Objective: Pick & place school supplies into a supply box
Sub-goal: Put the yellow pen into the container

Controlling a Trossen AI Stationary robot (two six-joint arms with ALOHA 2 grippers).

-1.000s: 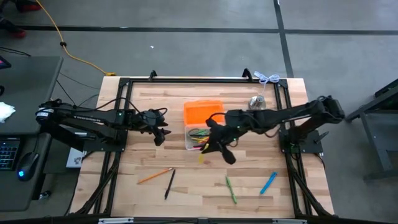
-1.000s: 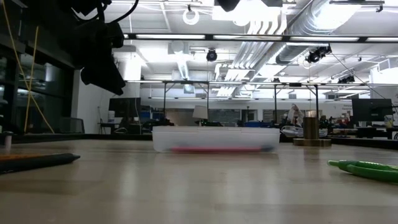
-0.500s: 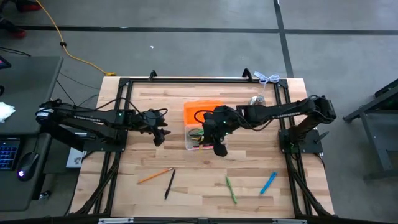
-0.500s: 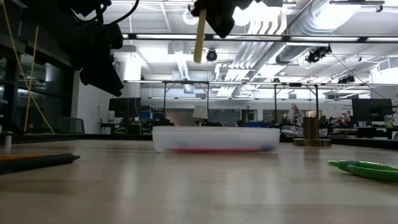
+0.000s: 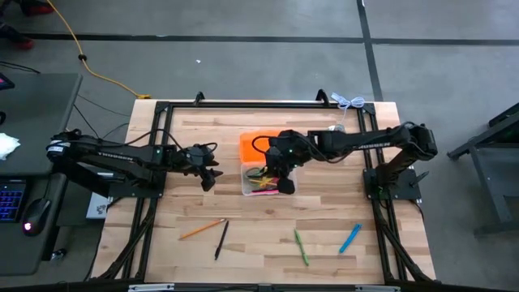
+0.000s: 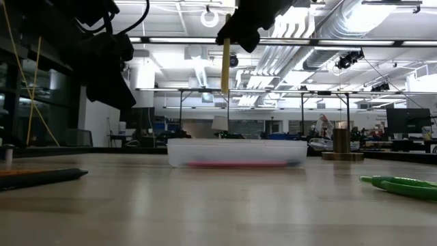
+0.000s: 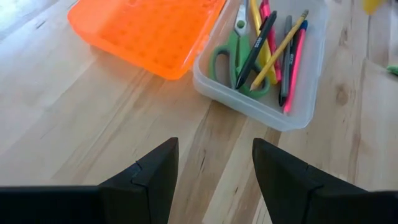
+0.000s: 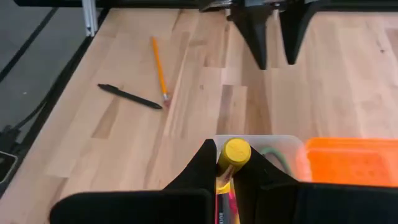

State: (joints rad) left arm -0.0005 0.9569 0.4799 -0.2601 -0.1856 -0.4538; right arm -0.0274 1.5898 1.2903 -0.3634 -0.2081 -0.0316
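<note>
While right hand (image 6: 235, 31) grips yellow marker (image 6: 225, 65), no legible writing

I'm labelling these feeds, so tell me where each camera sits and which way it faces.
High: overhead, straight down on the table and both arms.
Low: tabletop height, facing the supply box; arms enter above.
Left wrist: behind the open left pincer, facing the box.
Right wrist: behind the right pincer gripping a yellow marker.
All share the box.
</note>
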